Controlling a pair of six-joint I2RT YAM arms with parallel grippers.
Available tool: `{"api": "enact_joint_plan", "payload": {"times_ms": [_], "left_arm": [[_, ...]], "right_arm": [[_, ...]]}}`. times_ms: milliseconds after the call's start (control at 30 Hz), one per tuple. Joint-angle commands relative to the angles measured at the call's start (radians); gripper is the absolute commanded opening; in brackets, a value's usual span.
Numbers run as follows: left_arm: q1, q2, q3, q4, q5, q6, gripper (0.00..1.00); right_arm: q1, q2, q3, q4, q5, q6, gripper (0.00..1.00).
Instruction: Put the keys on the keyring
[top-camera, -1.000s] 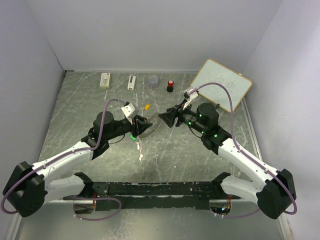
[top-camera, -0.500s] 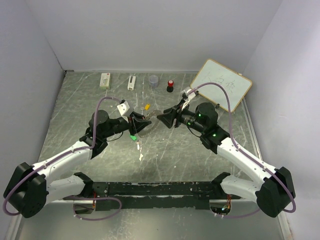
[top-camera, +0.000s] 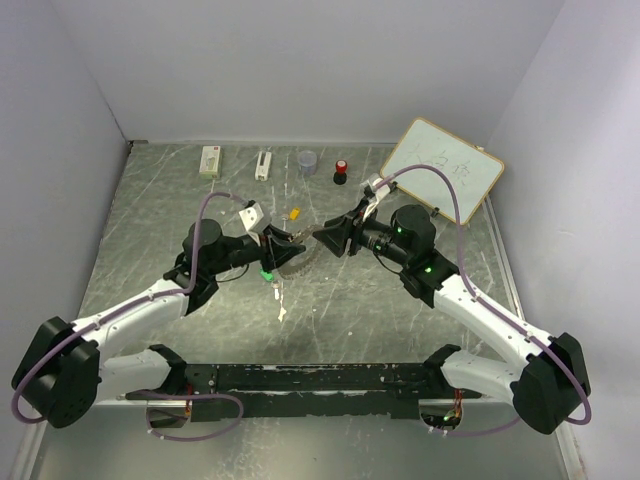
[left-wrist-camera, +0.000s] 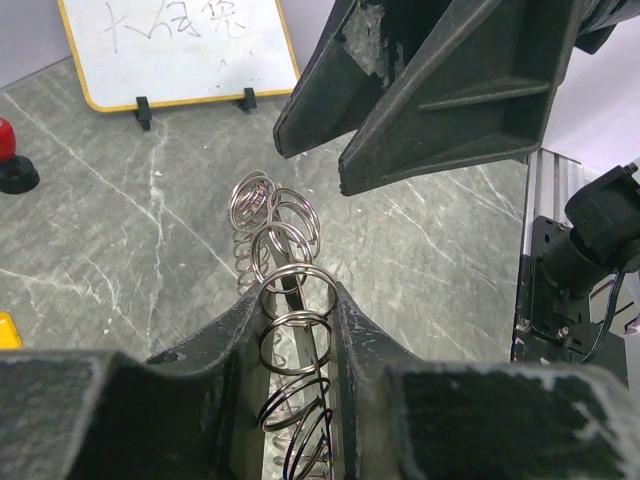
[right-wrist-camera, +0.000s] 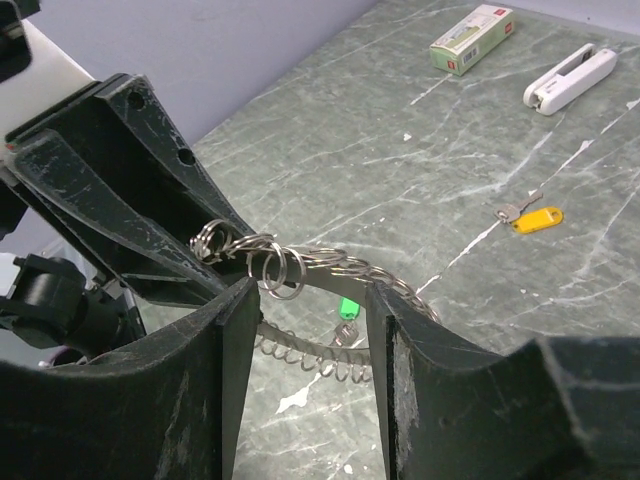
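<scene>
Left hand (left-wrist-camera: 297, 298) is pinching the keyring (right-wrist-camera: 322, 258), held off the surface (right-wrist-camera: 420, 150), near end cut off | right hand (right-wrist-camera: 308, 292) is gaping around its far end, contact unclear | green key (right-wrist-camera: 347, 308) is lying on the table, mostly hidden | yellow key (right-wrist-camera: 536, 218) is lying apart.

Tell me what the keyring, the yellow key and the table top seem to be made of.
The keyring looks like polished metal: thin silver loops with bright glints. The yellow key seems to have a glossy plastic head and a small silver shaft, probably metal. The table top looks like grey-green stone with white veins, marble or a printed imitation; I cannot tell which.
</scene>
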Motion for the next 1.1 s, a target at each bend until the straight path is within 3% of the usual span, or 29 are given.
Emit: {"api": "enact_joint_plan", "payload": {"times_ms": [0,433,700,867,1067], "left_arm": [[0.008,0.013,0.047,0.024,0.028,-0.004,0.07],[0.006,0.034,0.074,-0.028,0.011,0.000,0.07],[0.006,-0.011,0.047,-0.147,-0.032,0.056,0.07],[0.010,-0.069,0.007,-0.226,-0.057,0.080,0.07],[0.036,-0.104,0.046,-0.405,-0.063,0.085,0.07]], "right_arm": [[-0.001,0.003,0.026,0.027,-0.023,0.007,0.46],[0.034,0.042,0.049,0.053,-0.045,0.022,0.44],[0.033,0.062,0.101,-0.082,0.186,-0.045,0.42],[0.020,0.231,0.210,-0.176,0.378,-0.106,0.44],[-0.077,0.588,0.464,-0.281,0.344,-0.125,0.49]]}}
